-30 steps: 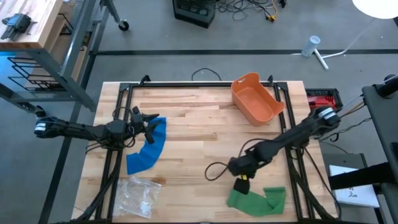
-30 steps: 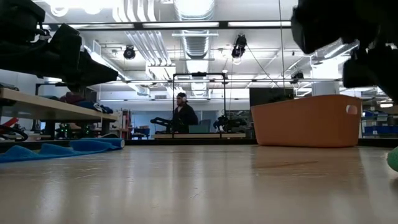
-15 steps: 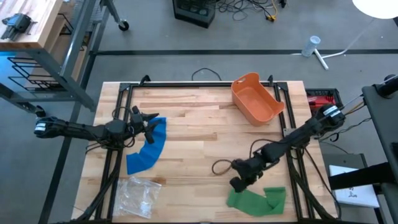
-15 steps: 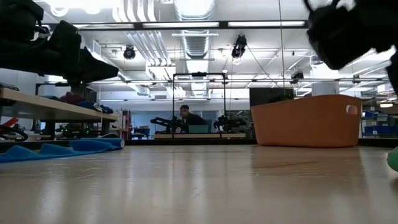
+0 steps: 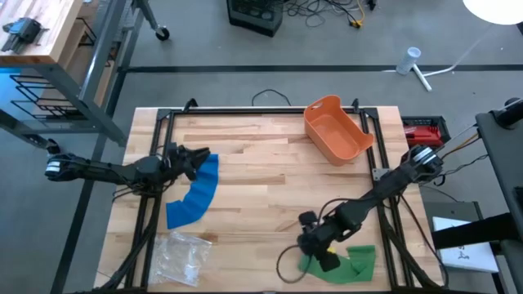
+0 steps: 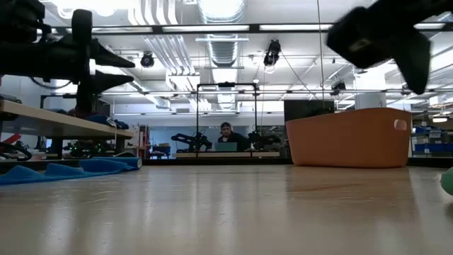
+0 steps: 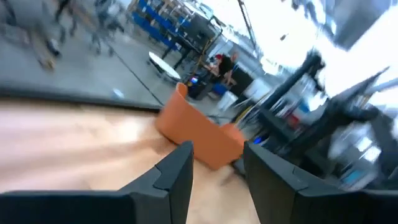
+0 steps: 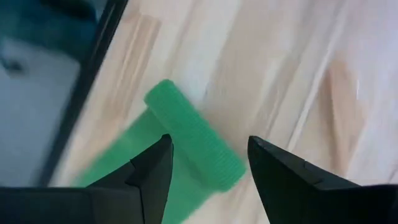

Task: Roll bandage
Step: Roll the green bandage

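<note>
A green bandage (image 5: 347, 263) lies on the table near its near right corner. One end is rolled up (image 8: 194, 149) and the flat strip (image 8: 118, 165) runs off from it. My right gripper (image 5: 320, 251) hovers open just above it, pointing steeply down, its fingers (image 8: 152, 177) standing either side of the roll without touching. A blue bandage (image 5: 196, 192) lies flat and curved at the table's left. My left gripper (image 5: 193, 157) is held level over its far end, open with nothing between its fingers (image 7: 177, 174).
An orange bin (image 5: 335, 131) stands at the far right of the table. A clear plastic bag (image 5: 184, 257) lies at the near left. A black cable loop (image 5: 286, 263) hangs by my right gripper. Bare wood lies in the table's middle (image 5: 261, 188).
My right gripper has gone toward the table's near edge, from beside the green bandage to right above it, rolling its wrist as it went. My left gripper has rolled about its own line while staying in place over the blue bandage's far end.
</note>
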Action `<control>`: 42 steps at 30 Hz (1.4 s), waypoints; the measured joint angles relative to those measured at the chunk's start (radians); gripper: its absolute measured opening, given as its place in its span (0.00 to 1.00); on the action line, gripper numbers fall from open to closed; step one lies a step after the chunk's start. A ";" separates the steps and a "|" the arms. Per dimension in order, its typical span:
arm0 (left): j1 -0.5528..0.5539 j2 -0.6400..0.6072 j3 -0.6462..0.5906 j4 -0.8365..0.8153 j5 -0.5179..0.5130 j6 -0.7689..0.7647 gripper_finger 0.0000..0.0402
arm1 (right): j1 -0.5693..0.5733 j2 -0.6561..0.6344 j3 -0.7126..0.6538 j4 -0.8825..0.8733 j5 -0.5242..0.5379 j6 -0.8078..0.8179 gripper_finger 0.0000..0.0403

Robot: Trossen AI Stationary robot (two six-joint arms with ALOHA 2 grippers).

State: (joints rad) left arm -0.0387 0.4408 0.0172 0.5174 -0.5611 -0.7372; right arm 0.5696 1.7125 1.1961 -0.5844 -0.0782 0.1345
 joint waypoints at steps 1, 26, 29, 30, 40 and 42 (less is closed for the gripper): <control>0.000 0.002 0.000 0.005 0.012 -0.078 0.33 | 0.000 0.021 0.008 0.004 0.000 -0.074 0.49; -0.002 0.046 0.000 0.074 0.132 -0.266 0.33 | -0.006 0.216 0.022 -0.002 -0.031 -0.299 0.49; -0.001 0.055 0.000 0.092 0.129 -0.274 0.33 | -0.007 0.210 0.033 -0.009 -0.019 -0.287 0.48; -0.001 0.057 0.000 0.116 0.125 -0.278 0.33 | -0.007 0.210 0.038 -0.009 -0.010 -0.280 0.47; 0.000 0.073 0.000 0.418 0.053 -0.154 0.33 | -0.007 0.215 0.046 -0.013 -0.009 -0.210 0.28; 0.000 0.074 0.000 0.446 0.052 -0.154 0.33 | -0.007 0.215 0.051 -0.020 -0.006 -0.210 0.25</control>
State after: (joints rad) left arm -0.0391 0.5148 0.0174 0.9633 -0.5095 -0.8915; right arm 0.5621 1.9278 1.2475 -0.6047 -0.0838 -0.0757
